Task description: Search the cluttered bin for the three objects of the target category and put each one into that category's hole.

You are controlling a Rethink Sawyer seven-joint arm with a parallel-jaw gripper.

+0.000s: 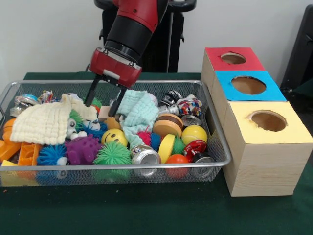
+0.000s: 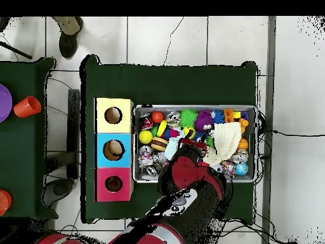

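Gripper (image 1: 101, 102) is hovering spread and empty over upper middle of the wire-mesh bin (image 1: 221, 147), no plush animals showing, probably buried under cloths; soft, light, squashy, so pinching the body is suiting.

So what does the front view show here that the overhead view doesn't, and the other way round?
Only the front view shows the gripper with its jaws apart, hanging over the bin's far side between the cream knitted cloth and the mint cloth; overhead, the arm hides it. Only the overhead view shows an orange cup on a neighbouring table and a shoe on the floor. Both show the bin and the red-topped hole.
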